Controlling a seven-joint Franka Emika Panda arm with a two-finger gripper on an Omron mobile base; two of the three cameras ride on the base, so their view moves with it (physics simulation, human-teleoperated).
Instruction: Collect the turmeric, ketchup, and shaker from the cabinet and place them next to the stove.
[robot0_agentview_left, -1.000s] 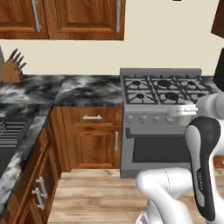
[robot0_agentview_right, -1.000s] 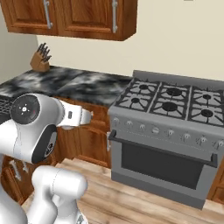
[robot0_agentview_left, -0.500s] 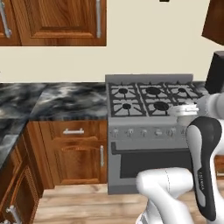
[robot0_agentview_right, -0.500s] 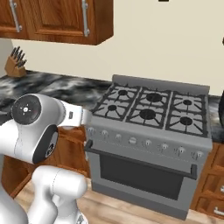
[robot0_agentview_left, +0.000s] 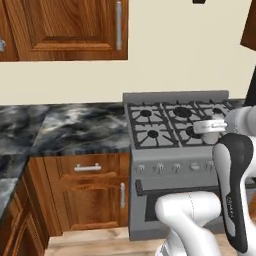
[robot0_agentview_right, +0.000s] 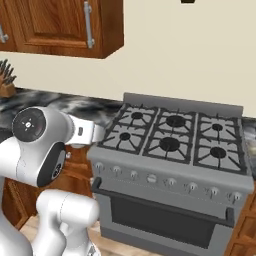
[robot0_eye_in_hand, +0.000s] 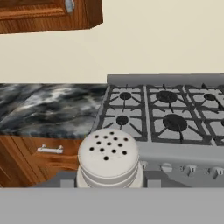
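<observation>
Pale shaker (robot0_eye_in_hand: 108, 158) pinched in the pincer (robot0_eye_in_hand: 108, 183), fingertips hidden, before the stove (robot0_eye_in_hand: 175, 113).

even, bright rendered light falls across the kitchen with no clear single source, leaving the cream wall (robot0_agentview_left: 180, 55) flat and shadowless and only a soft dark band under the wooden cupboard (robot0_agentview_right: 60, 25). the marbled counter (robot0_agentview_left: 75, 127) and the steel stove (robot0_agentview_right: 170, 175) carry no hard glare, and the grates read crisply. in the hand view the shaker (robot0_eye_in_hand: 108, 159) sits close and sharp, its holes distinct, with slightly jagged rendered edges and no lens bending at the borders.
</observation>
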